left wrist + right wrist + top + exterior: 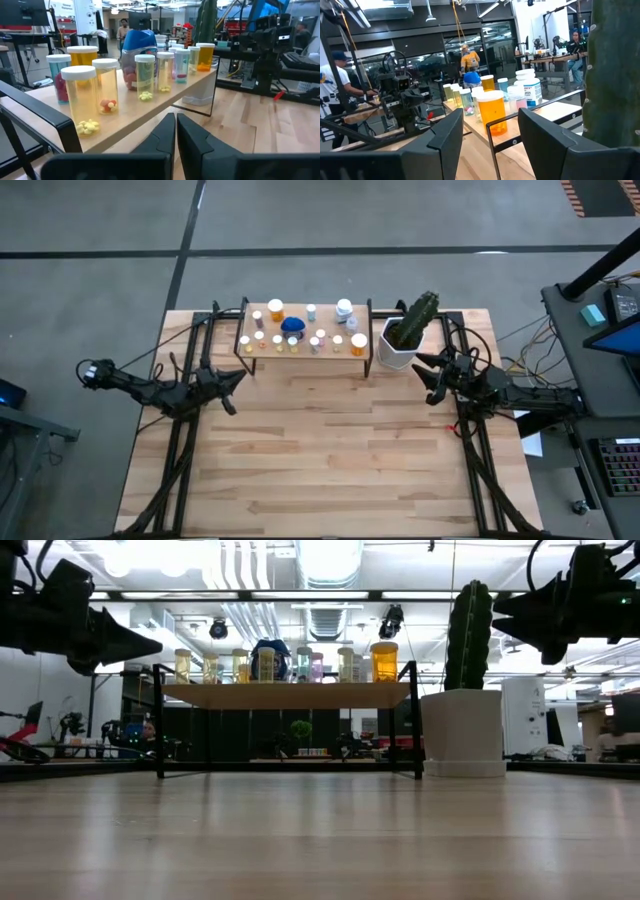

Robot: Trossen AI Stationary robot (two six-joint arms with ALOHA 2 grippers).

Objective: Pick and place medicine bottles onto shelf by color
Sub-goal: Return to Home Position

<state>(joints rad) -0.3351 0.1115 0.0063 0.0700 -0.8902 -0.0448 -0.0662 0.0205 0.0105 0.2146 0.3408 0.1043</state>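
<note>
Left tool (pixel 235 379) hovers off the left end of the shelf (pixel 290 695), fingers pressed together on nothing. The right tool (pixel 425 375) hangs at the opposite end with its fingers partly open, and nothing sits between them either. You can see in the low view that both ride above shelf height, which looks to me like a parked posture chosen so no finger can clip a cap.

Beneath them the surface (pixel 330 465) runs wide and pale, and the shelf stands toward its far edge, midway between the arms so either one can reach it. Just beside the shelf's right end sits the cactus pot (pixel 396 352), close to the right tool. Mind that if you swing that arm.

All the medicine bottles (pixel 320 338) you can see stand upright on the shelf board, in loose rows. The blue bottle (pixel 292 326), the biggest, sits near the middle. The yellow-tinted ones gather toward the left end and an amber bottle (pixel 492 115) closes the right end. That reads as grouping by colour, though the smallest ones are too small to sort out. I judge the placing done, with only the return to rest left.
</note>
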